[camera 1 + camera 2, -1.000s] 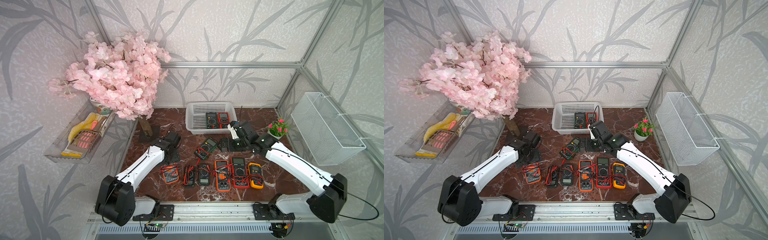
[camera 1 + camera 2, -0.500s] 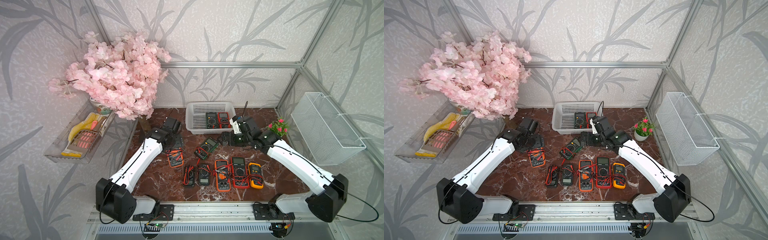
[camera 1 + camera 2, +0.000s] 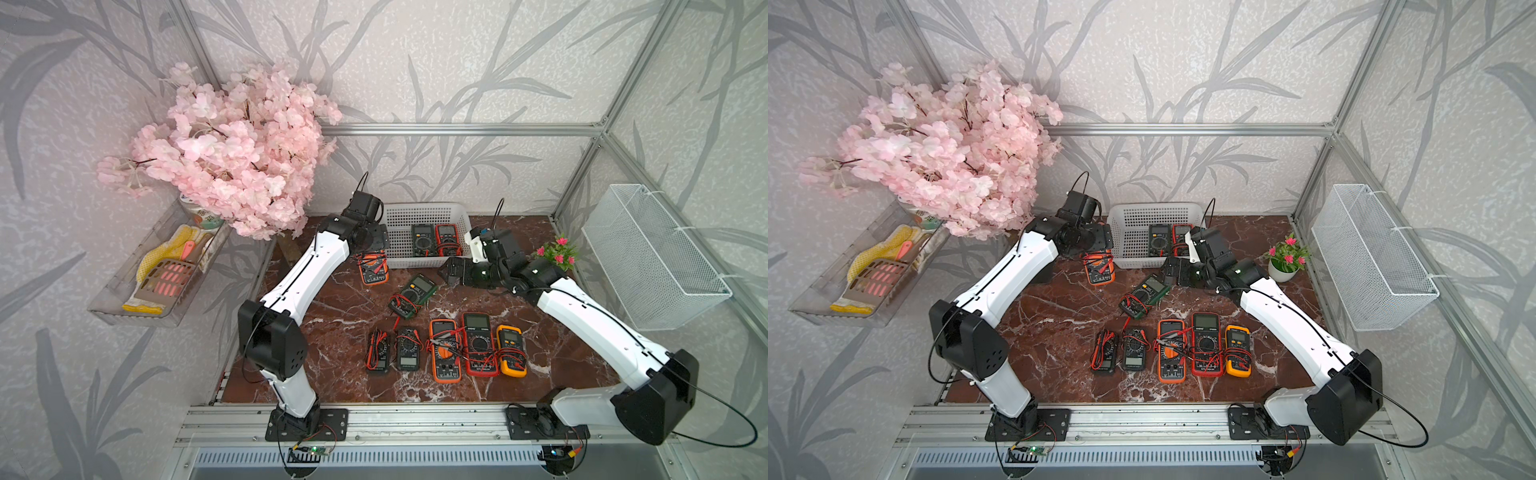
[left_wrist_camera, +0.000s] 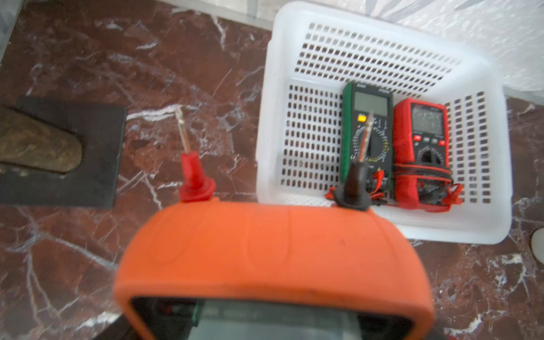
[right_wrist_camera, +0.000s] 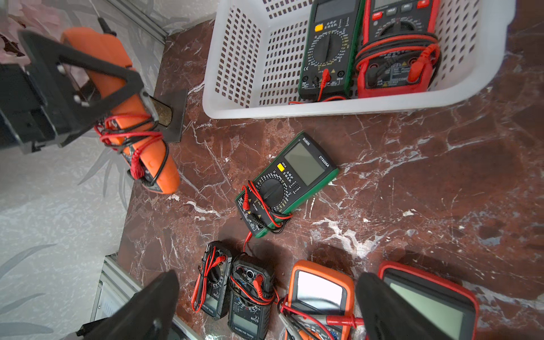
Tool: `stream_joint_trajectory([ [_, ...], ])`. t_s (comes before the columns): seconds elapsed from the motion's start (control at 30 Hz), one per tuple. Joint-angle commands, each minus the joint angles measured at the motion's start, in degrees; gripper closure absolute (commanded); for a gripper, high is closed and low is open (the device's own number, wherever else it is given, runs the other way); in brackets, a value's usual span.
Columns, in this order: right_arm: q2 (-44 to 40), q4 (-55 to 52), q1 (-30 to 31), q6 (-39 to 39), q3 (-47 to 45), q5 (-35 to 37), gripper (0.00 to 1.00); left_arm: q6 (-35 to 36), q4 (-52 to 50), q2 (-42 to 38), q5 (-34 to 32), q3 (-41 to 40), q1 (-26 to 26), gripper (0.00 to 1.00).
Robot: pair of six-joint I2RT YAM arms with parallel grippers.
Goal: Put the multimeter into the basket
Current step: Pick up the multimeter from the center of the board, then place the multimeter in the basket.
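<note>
My left gripper (image 3: 376,244) is shut on an orange multimeter (image 3: 373,269) wrapped in red and black leads, held off the table just outside the white perforated basket's (image 3: 399,220) front left corner. In the left wrist view the orange multimeter (image 4: 273,250) fills the foreground, with the basket (image 4: 272,88) beyond it. The right wrist view shows the left gripper (image 5: 88,76) clamping the multimeter's (image 5: 138,123) sides. A green-black multimeter (image 3: 424,240) and a red one (image 3: 448,239) lie in the basket. My right gripper (image 3: 451,272) hovers open by the basket's front right corner, holding nothing.
A green multimeter (image 3: 413,295) lies mid-table, and several more sit in a row (image 3: 444,349) near the front. A small potted plant (image 3: 555,255) stands at back right. A wire-mesh basket (image 3: 648,257) and a clear tray (image 3: 162,266) hang on the side walls. The blossom tree's base (image 4: 59,153) sits left of the basket.
My left arm has carried the orange multimeter from the front left of the table back to the basket's left front corner. The right gripper has drifted slightly back, still open.
</note>
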Motion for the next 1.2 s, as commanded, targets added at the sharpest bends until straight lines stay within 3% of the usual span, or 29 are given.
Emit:
stream_joint_trajectory([
  [0.0, -2.0, 1.4, -0.7, 0.0, -0.7, 0.2, 0.01, 2.0, 2.3, 4.5, 1.0, 8.1, -0.5, 1.00],
  [0.47, -2.4, 0.3, -4.3, 0.1, -2.3, 2.0, 0.01, 4.2, -2.8, 34.0, 0.8, 48.3, -1.6, 1.00],
  [0.83, -1.0, -1.5, -6.6, -1.3, -2.0, 2.0, 0.01, 6.1, 5.3, 40.3, -1.9, 48.7, -1.5, 0.96],
  [1.17, -1.0, -2.0, -6.9, -1.5, -4.2, 2.4, 0.01, 9.7, 4.3, 43.7, -4.0, 48.4, -1.4, 0.83],
])
